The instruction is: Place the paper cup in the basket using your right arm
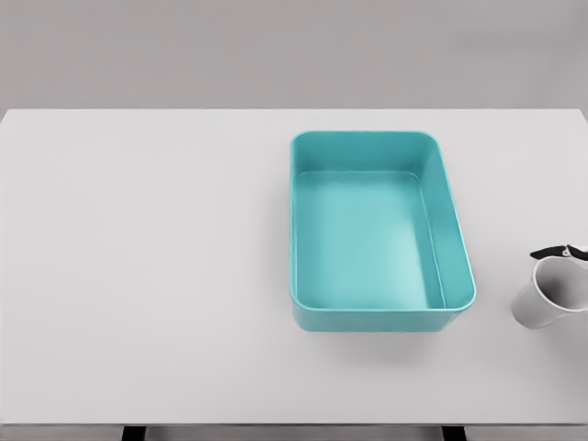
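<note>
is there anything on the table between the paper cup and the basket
Nothing visible. The paper cup sits at the right edge of the picture, and only bare white table lies between it and the teal basket. The basket looks empty.

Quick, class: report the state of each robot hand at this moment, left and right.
Left robot hand: not in view.
Right robot hand: only dark fingertips show at the paper cup's rim by the right edge; grip cannot be told.

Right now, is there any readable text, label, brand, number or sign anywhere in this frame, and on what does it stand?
None. The teal basket, the white paper cup at the right edge and the white table all show plain surfaces with no print, label or number.
</note>
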{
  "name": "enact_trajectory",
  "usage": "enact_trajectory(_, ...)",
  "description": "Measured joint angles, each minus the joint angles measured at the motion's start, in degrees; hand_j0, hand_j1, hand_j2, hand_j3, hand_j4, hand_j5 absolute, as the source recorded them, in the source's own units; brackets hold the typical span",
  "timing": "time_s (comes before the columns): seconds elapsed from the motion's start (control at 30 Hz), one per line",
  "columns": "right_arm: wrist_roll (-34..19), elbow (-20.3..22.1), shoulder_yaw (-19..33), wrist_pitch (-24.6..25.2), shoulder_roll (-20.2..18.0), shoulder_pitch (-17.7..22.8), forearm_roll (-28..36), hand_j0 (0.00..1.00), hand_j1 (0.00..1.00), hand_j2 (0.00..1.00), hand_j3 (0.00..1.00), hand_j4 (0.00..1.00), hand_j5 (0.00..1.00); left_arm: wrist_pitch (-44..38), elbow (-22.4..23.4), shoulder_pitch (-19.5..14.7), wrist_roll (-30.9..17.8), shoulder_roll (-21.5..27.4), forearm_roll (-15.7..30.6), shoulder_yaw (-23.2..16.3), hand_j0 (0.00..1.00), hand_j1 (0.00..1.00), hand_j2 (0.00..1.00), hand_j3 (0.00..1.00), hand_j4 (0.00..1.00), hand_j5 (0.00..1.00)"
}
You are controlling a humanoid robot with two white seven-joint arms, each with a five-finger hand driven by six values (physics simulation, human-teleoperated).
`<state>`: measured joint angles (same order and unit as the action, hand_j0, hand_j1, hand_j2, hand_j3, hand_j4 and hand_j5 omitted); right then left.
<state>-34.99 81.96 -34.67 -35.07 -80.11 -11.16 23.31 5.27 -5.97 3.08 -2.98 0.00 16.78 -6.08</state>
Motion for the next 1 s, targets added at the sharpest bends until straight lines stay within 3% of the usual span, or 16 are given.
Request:
enact_trajectory(0.73,-0.02,-0.24,1.35,-0.04,3.22,-0.7,0.5,1.0,1.0,1.0,1.0,1.0,1.0,0.0,0.0,0.0,0.0,0.0,0.0,0.0,1.0,1.0,1.0,1.0,1.0,1.0)
enact_trajectory(1.0,-0.02,-2.45,2.53,-0.05,5.38,-0.88,-0.07,1.0,1.0,1.0,1.0,1.0,1.0,0.0,0.0,0.0,0.0,0.0,0.0,0.0,1.0,1.0,1.0,1.0,1.0,1.0)
